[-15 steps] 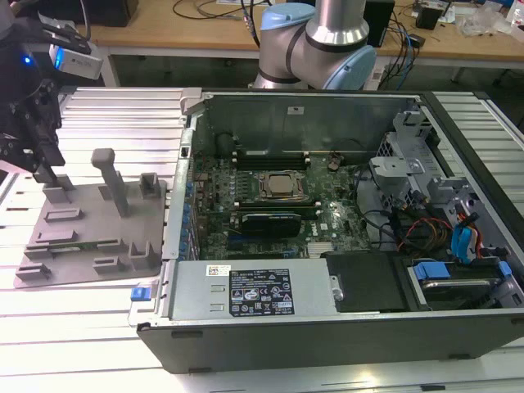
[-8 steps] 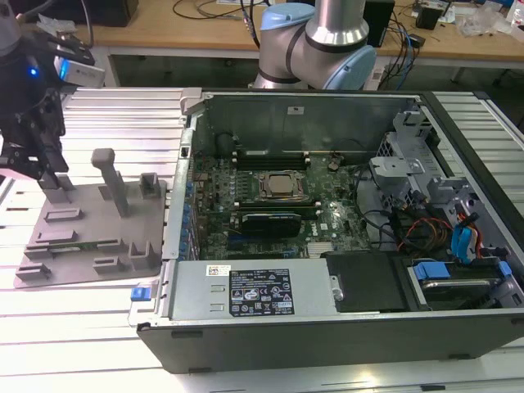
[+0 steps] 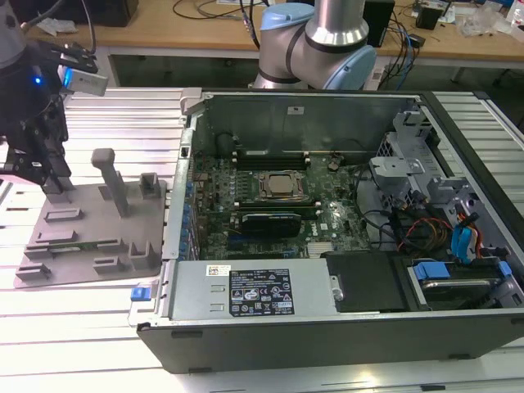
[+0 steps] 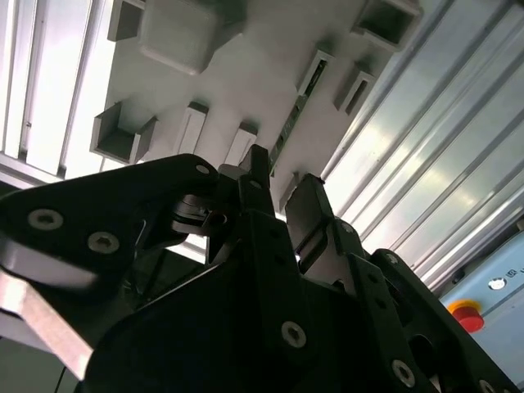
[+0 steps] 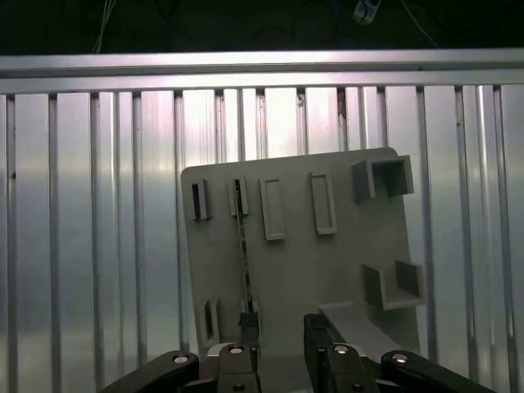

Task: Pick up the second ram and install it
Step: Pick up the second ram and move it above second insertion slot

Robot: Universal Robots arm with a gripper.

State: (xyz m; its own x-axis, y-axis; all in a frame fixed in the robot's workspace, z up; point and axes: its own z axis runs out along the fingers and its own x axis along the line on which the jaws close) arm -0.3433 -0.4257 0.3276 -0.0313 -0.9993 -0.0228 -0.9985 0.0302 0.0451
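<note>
The second ram [image 5: 244,254] is a thin green stick standing on edge in a narrow slot of the grey holder plate [image 5: 327,270]; in the second wrist view the ram [image 4: 286,135] shows as a green strip in that slot. My gripper [image 5: 281,332] hovers above the plate with its fingers apart and nothing between them. One fingertip [image 5: 248,326] lines up with the near end of the ram. In the exterior view my gripper [image 3: 51,182] hangs over the far left corner of the holder plate [image 3: 90,237], well left of the motherboard [image 3: 327,221].
The open computer case [image 3: 327,327] fills the exterior view's right, with a silver processor [image 3: 282,187] and memory slots [image 3: 270,153] inside. Upright grey posts [image 3: 110,176] rise from the holder plate. The table is ribbed aluminium [image 3: 123,123].
</note>
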